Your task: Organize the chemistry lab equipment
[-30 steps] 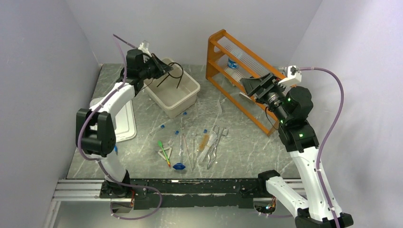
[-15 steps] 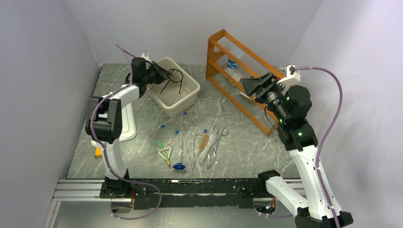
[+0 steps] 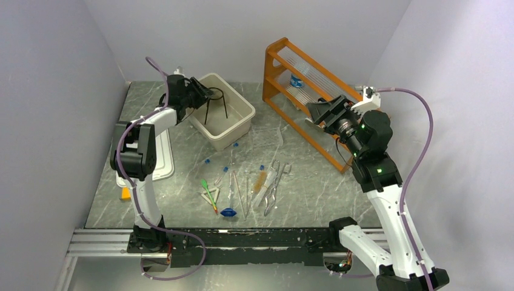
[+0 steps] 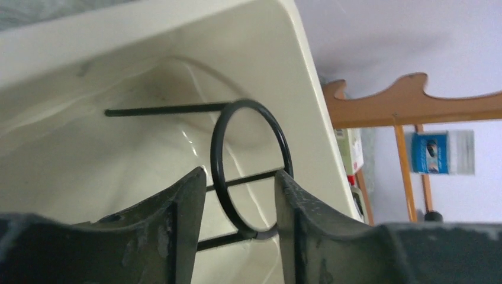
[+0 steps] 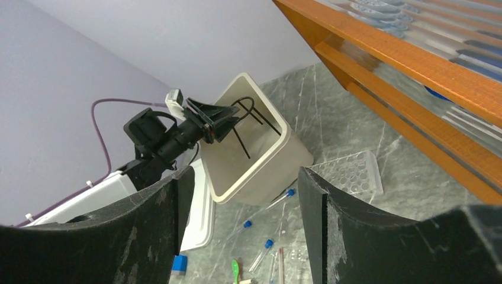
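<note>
The black wire ring stand (image 3: 217, 100) rests inside the cream bin (image 3: 240, 123) at the back left. My left gripper (image 3: 203, 96) hovers at the bin's left rim. Seen from the left wrist, the ring (image 4: 216, 160) lies between the parted fingers of the left gripper (image 4: 238, 175), which is open and no longer pinches it. My right gripper (image 3: 315, 112) hangs open and empty beside the orange shelf. Tweezers (image 3: 273, 182), green droppers (image 3: 209, 193), glass rods (image 3: 242, 194) and blue-capped test tubes (image 3: 209, 162) lie loose mid-table. The clear tube rack (image 3: 267, 136) lies near the bin.
The orange wooden shelf rack (image 3: 303, 91) stands at the back right, close to my right arm. A white lid (image 3: 160, 159) lies left of the bin, with an orange block (image 3: 125, 194) at its near corner. A small blue piece (image 3: 228, 212) sits near the front edge.
My left gripper has lowered the ring stand into the bin and its jaws have parted, letting the stand go. The right arm has barely shifted.
</note>
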`<action>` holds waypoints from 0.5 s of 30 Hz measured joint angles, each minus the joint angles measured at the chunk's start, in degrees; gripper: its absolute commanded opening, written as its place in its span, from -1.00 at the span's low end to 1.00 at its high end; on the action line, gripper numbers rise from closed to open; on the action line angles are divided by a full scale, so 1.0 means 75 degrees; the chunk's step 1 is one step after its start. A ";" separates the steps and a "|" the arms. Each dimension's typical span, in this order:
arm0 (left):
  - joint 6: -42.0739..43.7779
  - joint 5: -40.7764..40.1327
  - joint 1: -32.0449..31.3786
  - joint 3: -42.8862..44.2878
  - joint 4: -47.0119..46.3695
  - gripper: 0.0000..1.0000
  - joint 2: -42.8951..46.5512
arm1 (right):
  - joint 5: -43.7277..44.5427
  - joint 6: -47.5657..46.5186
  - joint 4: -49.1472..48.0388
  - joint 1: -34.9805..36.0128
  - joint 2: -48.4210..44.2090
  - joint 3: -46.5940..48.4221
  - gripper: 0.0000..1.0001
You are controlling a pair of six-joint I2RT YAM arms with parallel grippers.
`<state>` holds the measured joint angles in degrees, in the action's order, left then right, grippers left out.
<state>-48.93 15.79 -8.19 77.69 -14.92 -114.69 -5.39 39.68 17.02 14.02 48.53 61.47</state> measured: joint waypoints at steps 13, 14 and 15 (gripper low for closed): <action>0.1842 -0.1789 0.0012 0.1719 0.2873 0.50 0.0606 | 0.0029 -0.0061 -0.0070 0.0000 0.0052 -0.0157 0.39; 0.2020 -0.1845 0.0012 0.1792 0.3019 0.52 0.0717 | 0.0009 -0.0102 -0.0082 0.0000 0.0070 -0.0157 0.39; 0.2203 -0.1874 0.0015 0.1839 0.3174 0.55 0.0842 | -0.0020 -0.0140 -0.0082 0.0000 0.0090 -0.0157 0.39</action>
<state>-32.40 1.74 -8.08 91.48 8.88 -108.38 -5.54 38.63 16.40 14.02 49.21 60.29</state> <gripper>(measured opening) 0.748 0.689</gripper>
